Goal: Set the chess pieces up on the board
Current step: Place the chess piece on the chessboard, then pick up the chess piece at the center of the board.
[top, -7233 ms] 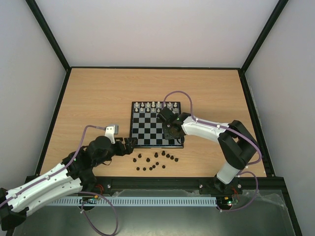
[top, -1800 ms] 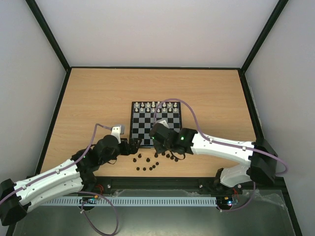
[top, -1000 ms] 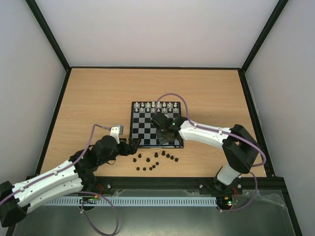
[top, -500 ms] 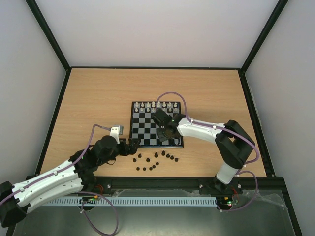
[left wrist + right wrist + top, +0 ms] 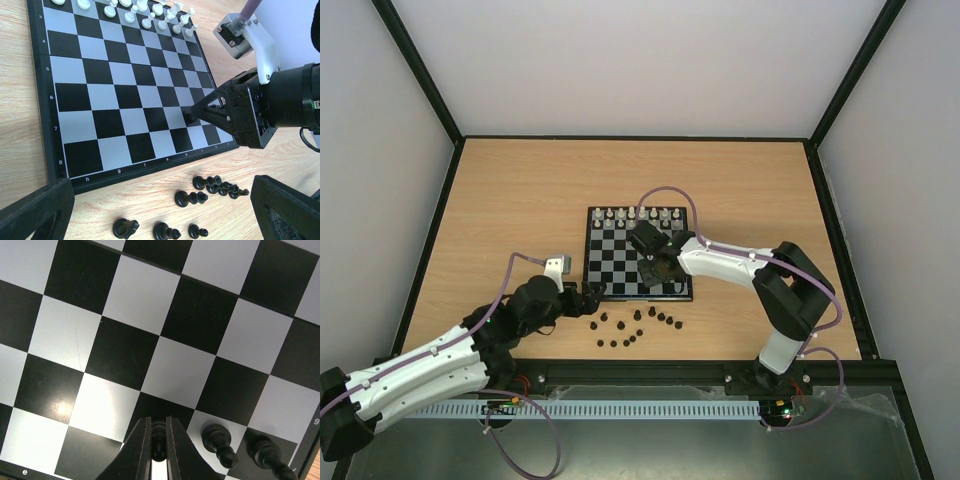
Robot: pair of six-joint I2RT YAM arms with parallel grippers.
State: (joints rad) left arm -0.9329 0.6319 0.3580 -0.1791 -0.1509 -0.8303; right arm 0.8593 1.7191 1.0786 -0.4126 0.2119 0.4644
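Setting: a wooden table (image 5: 520,200) stood inside pale walls with a black frame, seen from above.
Board: the checked board (image 5: 612,262) lay near the table's middle, with white pieces (image 5: 635,214) lined along its far edge.
Right gripper: the right gripper (image 5: 158,437) reached over the board's near right part, tips pointing down, jaws clenched on one dark piece.
Held piece: the held piece (image 5: 158,441) sat upright, pinched in the narrow gap between the two fingertips, over the near rows. Whether it touched the board could not be told.
Set pieces: two dark set pieces (image 5: 218,440) stood on the board just right of those jaws, toward the near right corner, touching neither finger.
Left gripper: the left gripper (image 5: 160,202) sat low by the board's near left corner, jaws released and spread wide.
Loose pieces: the loose pieces (image 5: 635,330) lay scattered on the table just off the board's near edge. In the left wrist view they lay between the spread fingers, apart from both.
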